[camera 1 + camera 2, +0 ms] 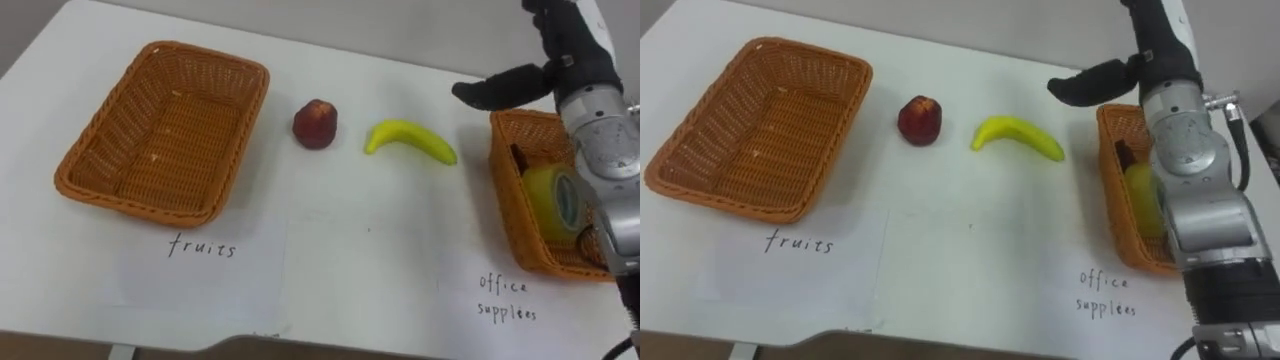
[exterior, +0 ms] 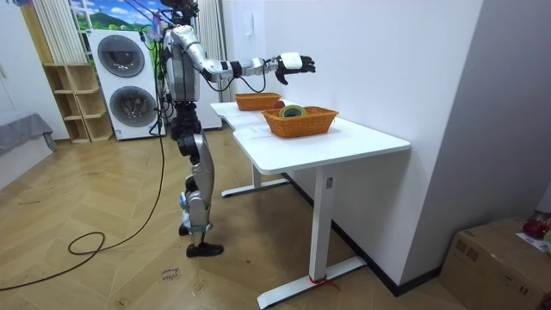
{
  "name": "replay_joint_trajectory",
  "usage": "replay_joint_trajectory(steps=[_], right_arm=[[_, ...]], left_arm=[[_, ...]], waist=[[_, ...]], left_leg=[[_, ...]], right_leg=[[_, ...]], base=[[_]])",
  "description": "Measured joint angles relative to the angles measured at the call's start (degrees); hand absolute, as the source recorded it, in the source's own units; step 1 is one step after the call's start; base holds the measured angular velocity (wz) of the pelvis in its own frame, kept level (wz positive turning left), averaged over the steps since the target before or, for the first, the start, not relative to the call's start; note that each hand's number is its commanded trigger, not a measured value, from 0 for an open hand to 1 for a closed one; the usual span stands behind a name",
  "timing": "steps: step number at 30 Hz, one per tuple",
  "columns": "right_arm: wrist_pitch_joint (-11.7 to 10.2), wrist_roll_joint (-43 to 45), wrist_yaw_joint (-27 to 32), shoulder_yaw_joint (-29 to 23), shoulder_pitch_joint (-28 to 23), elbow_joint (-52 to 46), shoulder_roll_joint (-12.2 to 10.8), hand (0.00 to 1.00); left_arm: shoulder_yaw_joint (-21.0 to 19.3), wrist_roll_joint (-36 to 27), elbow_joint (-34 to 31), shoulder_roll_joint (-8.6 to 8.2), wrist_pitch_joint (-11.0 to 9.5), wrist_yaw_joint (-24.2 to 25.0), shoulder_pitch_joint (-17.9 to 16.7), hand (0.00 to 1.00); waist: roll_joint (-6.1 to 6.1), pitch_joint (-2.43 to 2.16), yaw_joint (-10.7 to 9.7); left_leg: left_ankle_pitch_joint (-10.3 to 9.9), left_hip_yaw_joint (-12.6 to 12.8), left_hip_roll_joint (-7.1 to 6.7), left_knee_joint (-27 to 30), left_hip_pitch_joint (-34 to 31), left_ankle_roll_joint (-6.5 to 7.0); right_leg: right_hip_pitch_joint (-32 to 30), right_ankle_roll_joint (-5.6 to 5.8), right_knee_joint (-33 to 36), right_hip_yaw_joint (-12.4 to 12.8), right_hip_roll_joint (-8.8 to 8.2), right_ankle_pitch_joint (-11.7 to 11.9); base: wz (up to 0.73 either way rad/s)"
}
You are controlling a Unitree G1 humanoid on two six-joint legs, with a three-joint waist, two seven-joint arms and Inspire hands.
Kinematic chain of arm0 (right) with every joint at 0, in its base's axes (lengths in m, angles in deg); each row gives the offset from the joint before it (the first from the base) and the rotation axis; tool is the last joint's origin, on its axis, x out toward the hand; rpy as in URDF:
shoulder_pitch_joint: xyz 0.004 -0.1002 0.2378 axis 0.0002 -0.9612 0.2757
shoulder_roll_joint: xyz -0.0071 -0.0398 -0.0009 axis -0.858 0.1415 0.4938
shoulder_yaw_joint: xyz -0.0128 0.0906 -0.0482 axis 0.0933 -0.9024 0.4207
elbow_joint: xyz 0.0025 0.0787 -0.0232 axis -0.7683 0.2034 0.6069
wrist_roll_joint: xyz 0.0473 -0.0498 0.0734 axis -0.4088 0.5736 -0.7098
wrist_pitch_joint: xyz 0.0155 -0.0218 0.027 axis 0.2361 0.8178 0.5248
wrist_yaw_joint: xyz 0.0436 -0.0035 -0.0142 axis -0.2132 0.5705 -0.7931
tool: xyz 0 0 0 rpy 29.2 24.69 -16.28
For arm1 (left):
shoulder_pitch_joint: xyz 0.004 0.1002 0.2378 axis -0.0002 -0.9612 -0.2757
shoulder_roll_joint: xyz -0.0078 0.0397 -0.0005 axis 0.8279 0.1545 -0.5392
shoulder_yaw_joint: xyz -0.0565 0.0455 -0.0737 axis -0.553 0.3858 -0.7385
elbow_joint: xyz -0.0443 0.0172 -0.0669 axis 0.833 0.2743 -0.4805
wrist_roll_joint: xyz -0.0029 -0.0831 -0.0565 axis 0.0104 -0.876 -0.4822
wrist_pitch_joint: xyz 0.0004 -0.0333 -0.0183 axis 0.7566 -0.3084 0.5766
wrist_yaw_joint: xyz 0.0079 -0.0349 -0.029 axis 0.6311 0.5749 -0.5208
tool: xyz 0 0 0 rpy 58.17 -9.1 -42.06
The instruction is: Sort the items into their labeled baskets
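Observation:
A red apple (image 1: 315, 123) and a yellow banana (image 1: 410, 140) lie on the white table between two wicker baskets. The left basket (image 1: 230, 68) holds nothing. In the right basket (image 1: 505, 195) a yellow-green tape roll (image 1: 553, 200) stands on edge beside a small dark item (image 1: 520, 158). My right hand (image 1: 560, 50) hovers open above that basket's far rim, fingers straight and thumb pointing left toward the banana, holding nothing. In the room view I stand at the table's side with the right hand (image 2: 293, 62) stretched out over the baskets.
Paper sheets with handwritten labels lie in front of each basket, the left one (image 1: 205, 248) near the table's front edge. Bare tabletop (image 1: 370, 250) spreads between the baskets. A wall runs behind the table (image 2: 362, 142), and washing machines (image 2: 129, 82) stand behind me.

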Motion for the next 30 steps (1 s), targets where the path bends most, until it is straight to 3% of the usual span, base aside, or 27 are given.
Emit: replay_joint_trajectory(steps=[7,14,21,30], right_arm=[[-1.3,-0.4,-2.0,3.2,0.2,4.8,0.8,0.0],[-1.6,3.4,-2.8,5.1,1.4,8.9,1.0,0.0],[-1.6,5.8,-3.0,11.9,6.1,14.0,1.0,0.0],[-2.1,8.1,-4.5,18.4,8.0,19.6,1.1,0.0]], left_arm=[[1.2,0.2,1.7,1.14,-1.3,0.6,2.1,0.0],[1.2,0.1,1.8,1.26,-1.4,0.6,2.1,0.0],[3.3,0.0,1.8,2.39,-1.3,0.4,2.1,0.0],[5.1,-2.1,3.5,3.26,-1.2,0.6,2.9,0.0]], waist=[[-1.41,0.22,1.5],[-1.67,0.24,3.1],[-2.44,0.64,3.6],[-2.75,0.63,5.4]], left_leg=[[0.0,-0.3,-0.02,0.0,-0.3,-0.02],[0.0,-1.2,0.02,0.0,-1.1,-0.02],[0.1,-1.6,-0.07,0.6,-2.2,-0.1],[0.1,-2.0,-0.19,1.0,-3.1,-0.1]], right_leg=[[0.0,0.01,-0.9,-0.7,0.01,0.0],[-0.7,-0.05,-0.9,-1.5,-0.02,0.1],[-1.0,-0.05,-0.9,-2.8,-0.23,0.1],[-1.7,-0.13,-0.9,-3.0,-0.36,0.2]], base=[[0.02],[0.03],[0.07],[0.01]])
